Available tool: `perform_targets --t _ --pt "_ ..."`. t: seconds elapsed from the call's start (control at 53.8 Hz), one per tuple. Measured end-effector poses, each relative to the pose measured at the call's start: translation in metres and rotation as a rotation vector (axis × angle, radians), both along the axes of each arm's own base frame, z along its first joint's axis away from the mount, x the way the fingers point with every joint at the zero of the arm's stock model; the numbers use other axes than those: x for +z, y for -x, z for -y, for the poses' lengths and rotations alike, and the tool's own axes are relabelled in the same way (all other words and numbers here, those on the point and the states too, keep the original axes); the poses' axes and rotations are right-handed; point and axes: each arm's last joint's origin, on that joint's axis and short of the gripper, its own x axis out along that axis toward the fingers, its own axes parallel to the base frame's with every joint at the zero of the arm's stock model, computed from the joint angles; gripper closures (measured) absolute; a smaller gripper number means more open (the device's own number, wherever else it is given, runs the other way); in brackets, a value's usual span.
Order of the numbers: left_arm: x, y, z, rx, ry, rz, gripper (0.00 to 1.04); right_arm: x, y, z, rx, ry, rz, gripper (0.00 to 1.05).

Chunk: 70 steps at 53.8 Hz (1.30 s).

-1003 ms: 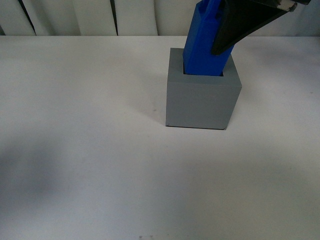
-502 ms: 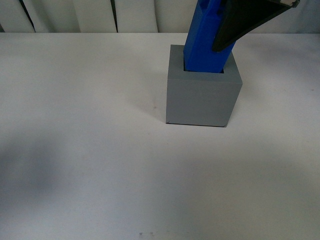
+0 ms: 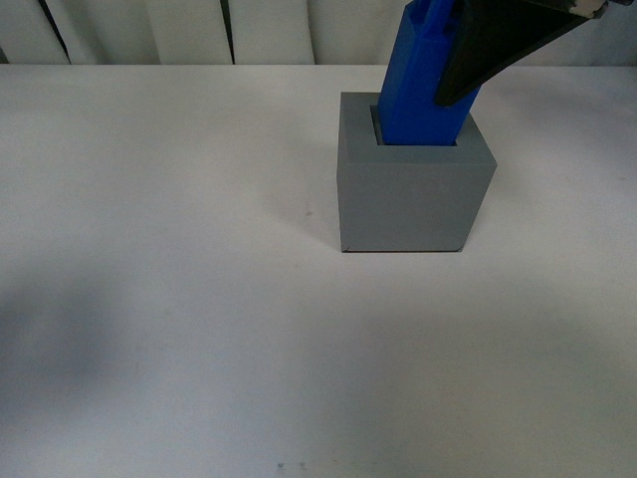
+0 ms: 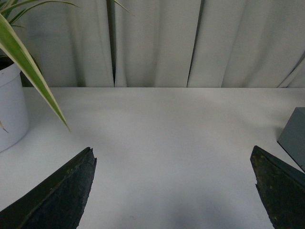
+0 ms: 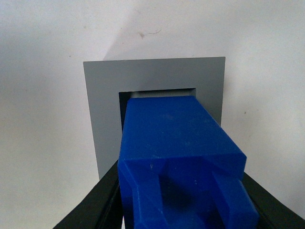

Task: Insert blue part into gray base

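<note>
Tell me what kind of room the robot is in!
Probably an indoor lab or office test bench: a white table, pale curtains behind it, a potted plant, and the gray base holding the blue part.

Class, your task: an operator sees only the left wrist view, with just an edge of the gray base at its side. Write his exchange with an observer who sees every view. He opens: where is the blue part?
Observer: The blue part stands with its lower end inside the recess of the gray base.
Operator: What holds it?
Observer: The right gripper, shut on its upper end.
Operator: Fully seated?
Observer: No; much of it rises above the base's rim.
</note>
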Motion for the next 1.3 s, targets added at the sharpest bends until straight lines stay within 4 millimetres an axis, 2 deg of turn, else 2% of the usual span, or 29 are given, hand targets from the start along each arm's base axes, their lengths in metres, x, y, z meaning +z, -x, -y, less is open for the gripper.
perform_targets --t 0.39,0.483,0.706,0.799,1.003,1.152,1.3 --pt "0.000 0.000 0.000 0.000 0.000 0.000 0.06 -0.009 0.000 0.001 0.003 0.006 -0.003 0.57" --pt "0.000 0.000 0.000 0.000 0.000 0.000 0.06 -0.011 0.001 0.002 0.004 0.006 -0.010 0.44" --pt "0.000 0.000 0.000 0.000 0.000 0.000 0.06 -0.009 0.000 0.003 -0.017 -0.060 -0.029 0.05" --pt "0.000 0.000 0.000 0.000 0.000 0.000 0.06 -0.004 0.001 0.005 -0.018 -0.087 -0.028 0.08" --pt "0.000 0.000 0.000 0.000 0.000 0.000 0.06 0.011 0.006 0.013 -0.020 -0.148 -0.016 0.07" --pt "0.000 0.000 0.000 0.000 0.000 0.000 0.06 0.036 0.013 0.029 -0.037 -0.233 0.054 0.07" --pt "0.000 0.000 0.000 0.000 0.000 0.000 0.06 0.046 0.021 0.044 -0.062 -0.299 0.090 0.07"
